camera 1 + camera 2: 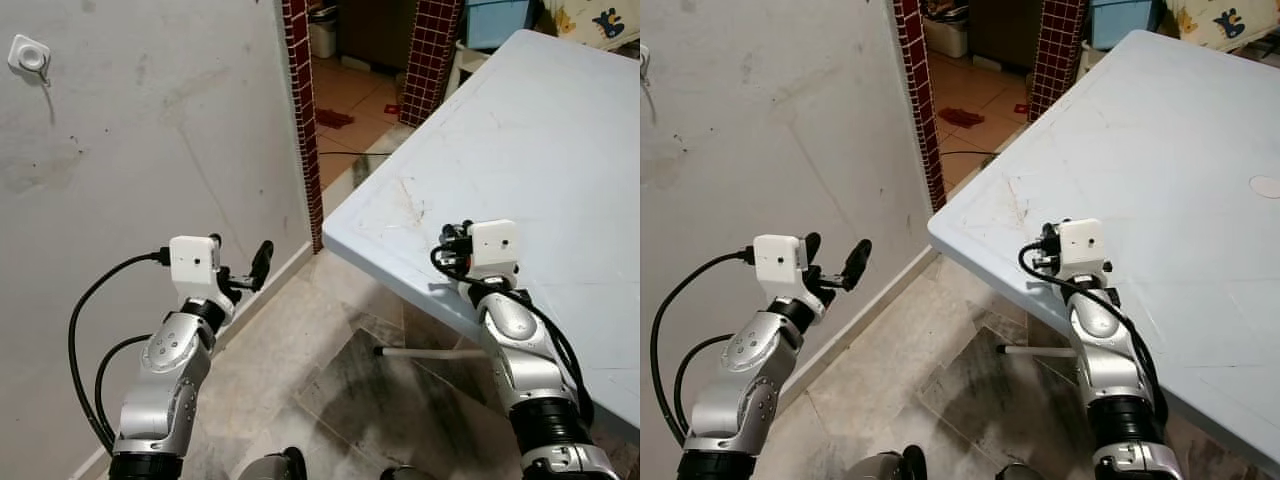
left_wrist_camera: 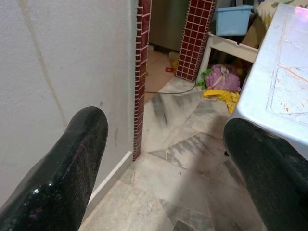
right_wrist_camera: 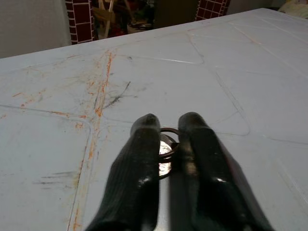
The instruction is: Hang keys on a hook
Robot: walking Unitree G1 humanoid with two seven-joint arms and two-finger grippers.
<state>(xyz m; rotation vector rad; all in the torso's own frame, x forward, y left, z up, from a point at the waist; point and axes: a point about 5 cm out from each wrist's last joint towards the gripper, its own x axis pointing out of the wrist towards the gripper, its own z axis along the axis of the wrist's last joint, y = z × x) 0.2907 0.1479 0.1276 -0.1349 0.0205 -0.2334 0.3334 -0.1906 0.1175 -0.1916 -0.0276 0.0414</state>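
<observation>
Silver keys (image 3: 165, 153) sit pinched between the right gripper's (image 3: 169, 126) black fingers, low over the table (image 1: 560, 150) near its front corner. The left gripper (image 1: 245, 268) hangs released beside the wall (image 1: 150, 130), whose hook (image 1: 29, 56) is bare.

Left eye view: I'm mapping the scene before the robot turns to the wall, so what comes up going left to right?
Wall hook → left gripper, fingers apart → red brick doorway edge → right gripper's wrist camera over the white table.
</observation>
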